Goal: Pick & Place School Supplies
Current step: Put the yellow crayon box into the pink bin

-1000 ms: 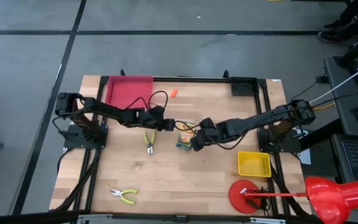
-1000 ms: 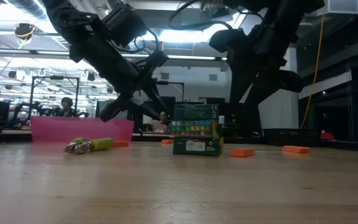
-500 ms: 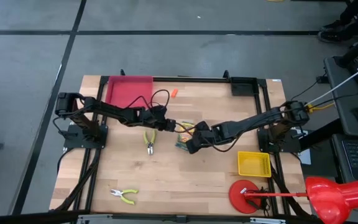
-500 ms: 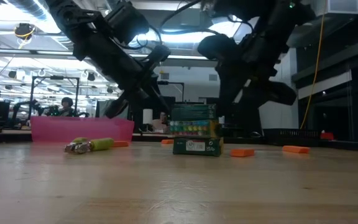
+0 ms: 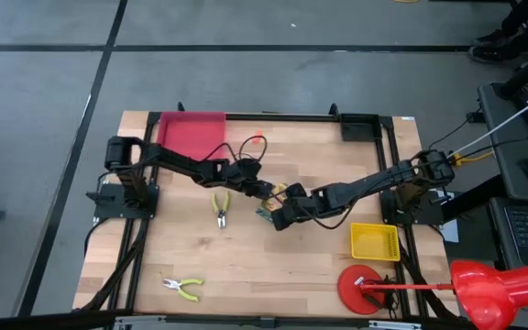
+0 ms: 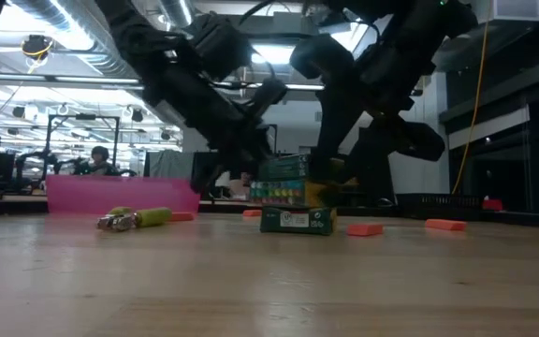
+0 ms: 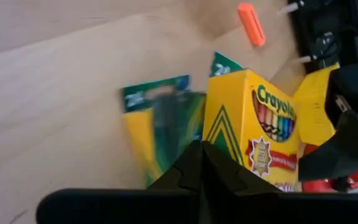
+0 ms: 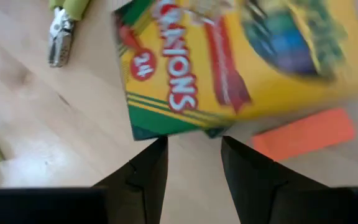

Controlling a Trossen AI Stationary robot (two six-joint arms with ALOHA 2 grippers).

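From my remote station I see both arms meeting over the crayon box [image 5: 269,203] at the middle of the wooden counter [image 5: 273,261]. The box is green and yellow; in the left wrist view its front reads "Crayola" [image 7: 253,140] above a row of drawn crayons, and in the right wrist view the side reads "CRAYONS" with a "24" in a red patch [image 8: 229,62]. In the low view it is tilted, over a second crayon box that lies flat. The left gripper [image 5: 262,188] comes in from the far left and sits at the box's far-left side; its fingers [image 7: 194,168] are pressed together, tips at the box. The right gripper [image 5: 279,216] reaches from the right and sits at the box's near-right corner; its fingers [image 8: 148,165] are spread a little, with nothing between them, just short of the box's edge. I count two pliers with yellow-green handles: one [image 5: 219,207] just left of the box, one [image 5: 183,289] near the counter's front-left edge, well apart. Orange stubs: one [image 5: 258,138] at the far edge beside the pink tray [image 5: 189,134], and the low view shows two more to the right of the box [image 6: 364,228] and [image 6: 445,224]. A yellow mesh basket [image 5: 375,241] stands at the right, with a red round disc [image 5: 360,289] nearer the front. The front centre of the counter is open wood.
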